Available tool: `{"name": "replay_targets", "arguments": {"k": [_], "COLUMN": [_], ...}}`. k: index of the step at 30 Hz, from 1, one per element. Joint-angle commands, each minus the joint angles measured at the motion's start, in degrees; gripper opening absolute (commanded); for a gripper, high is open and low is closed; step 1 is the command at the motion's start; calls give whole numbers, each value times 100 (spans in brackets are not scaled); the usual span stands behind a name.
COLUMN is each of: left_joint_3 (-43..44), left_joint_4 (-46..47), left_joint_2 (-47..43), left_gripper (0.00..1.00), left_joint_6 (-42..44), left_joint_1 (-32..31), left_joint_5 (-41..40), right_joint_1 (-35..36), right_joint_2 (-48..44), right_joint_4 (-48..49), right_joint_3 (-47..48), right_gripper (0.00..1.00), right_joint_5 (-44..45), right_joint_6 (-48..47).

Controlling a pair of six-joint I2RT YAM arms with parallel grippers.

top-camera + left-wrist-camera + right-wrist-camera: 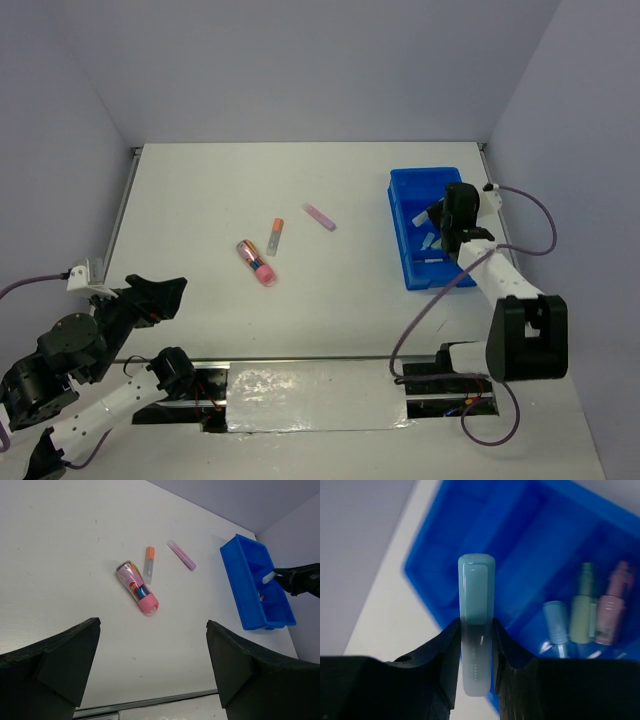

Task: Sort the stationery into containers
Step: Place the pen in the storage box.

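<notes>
My right gripper (440,215) is shut on a pale teal marker (476,615) and holds it over the blue tray (405,195). In the right wrist view the tray (470,525) holds three stubby markers: blue (556,625), green (583,607) and pink (612,612). On the table lie a pink-capped tube (257,263), an orange-capped marker (274,236) and a lilac marker (320,217). They also show in the left wrist view: the tube (137,587), the orange-capped marker (148,565) and the lilac marker (182,555). My left gripper (160,295) is open and empty, near the table's front left.
A metal strip (315,395) runs along the table's near edge between the arm bases. Grey walls close the table at the back and both sides. The right arm's cable (425,320) hangs in front of the tray.
</notes>
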Motion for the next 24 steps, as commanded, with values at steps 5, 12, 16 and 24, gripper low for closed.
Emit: {"name": "replay_targets", "arguments": {"k": [5, 12, 16, 24], "left_joint_3": [-10, -10, -10, -19], "left_joint_4": [152, 170, 178, 205], "left_joint_2": [-122, -78, -60, -113], "left_gripper": [99, 99, 99, 99], "left_joint_6": [61, 87, 96, 122], "left_joint_1": [-60, -69, -69, -87], "left_joint_5": [-41, -24, -6, 20], "right_joint_1": [-716, -892, -936, -1059], "right_joint_2": [768, 1059, 1243, 1868], "right_joint_4": [-40, 119, 452, 901], "right_joint_3": [405, 423, 405, 669], "right_gripper": [0, 0, 3, 17], "right_joint_5": [-59, -271, -385, -1000], "right_joint_6": [842, 763, 816, 684]}}
